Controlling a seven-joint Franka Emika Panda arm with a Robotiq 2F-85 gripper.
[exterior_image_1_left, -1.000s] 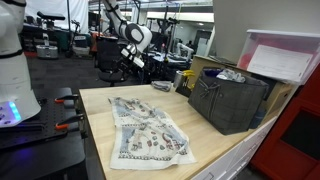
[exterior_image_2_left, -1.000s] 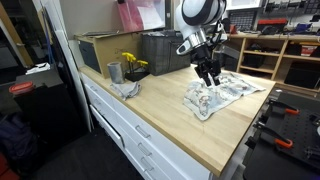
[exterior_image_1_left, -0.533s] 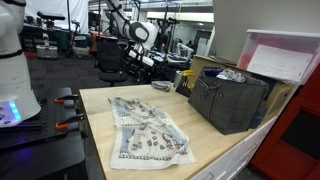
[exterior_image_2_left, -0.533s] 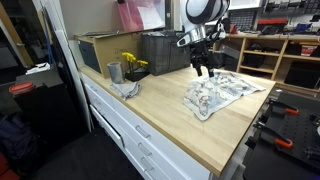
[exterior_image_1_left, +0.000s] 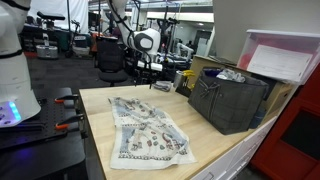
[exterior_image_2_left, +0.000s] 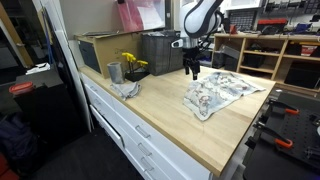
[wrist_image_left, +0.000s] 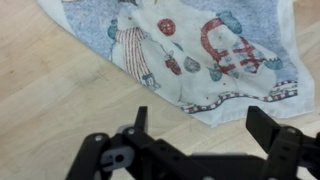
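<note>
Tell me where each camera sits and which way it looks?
Exterior view: off the table's near corner, looking across the patterned cloth to the dark crate; the arm shows at the far end.
Exterior view: by the drawers, looking along the wooden top; the arm hangs above it near the cloth, jaws open.
Wrist view: on the wrist, looking down at the cloth's edge; two fingers of the open jaws show below.
Shared: all three show the cloth.

Printed cloth (wrist_image_left: 190, 55) (red, blue figures) on wooden counter (wrist_image_left: 50, 100); jaws wide apart near its edge.
</note>
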